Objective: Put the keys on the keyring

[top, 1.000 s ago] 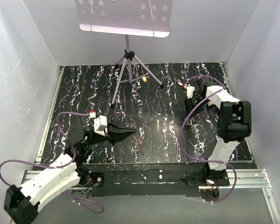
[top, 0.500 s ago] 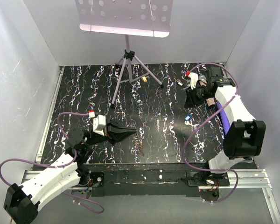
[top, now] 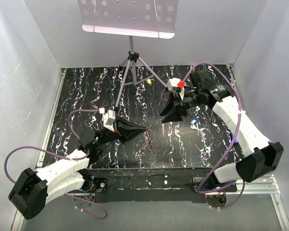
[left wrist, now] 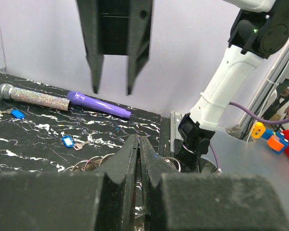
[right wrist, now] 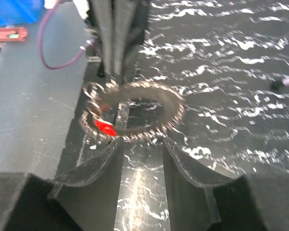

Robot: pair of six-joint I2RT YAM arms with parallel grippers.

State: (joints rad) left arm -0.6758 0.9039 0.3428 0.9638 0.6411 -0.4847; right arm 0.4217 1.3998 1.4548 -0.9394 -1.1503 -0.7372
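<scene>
Left claw (left wrist: 138,140): is keeping its fingers pressed together and seems to be pinching the rim of the keyring (right wrist: 135,113), whose loops are showing on both sides of the tips.
Right claw (right wrist: 140,140): is standing open and carrying nothing, its fingers pointing at the keyring from just beside it.
Keyring: is being held up over the middle of the table (top: 86,91). It is not touching the surface. A red key (right wrist: 105,127) seems to be hanging on it.
Loose keys: blue keys (left wrist: 67,141) are lying flat, well apart from the keyring. A yellow key (top: 149,82) is lying by the stand (top: 130,62).
Risk: the keyring is being held only at its edge, so a push from the right claw could be twisting it loose.
Around: a glittery microphone (left wrist: 33,98) and a thick purple microphone-like thing are lying end to end beyond the blue keys.
In the way: these two may be crowding any reach for the blue keys.
</scene>
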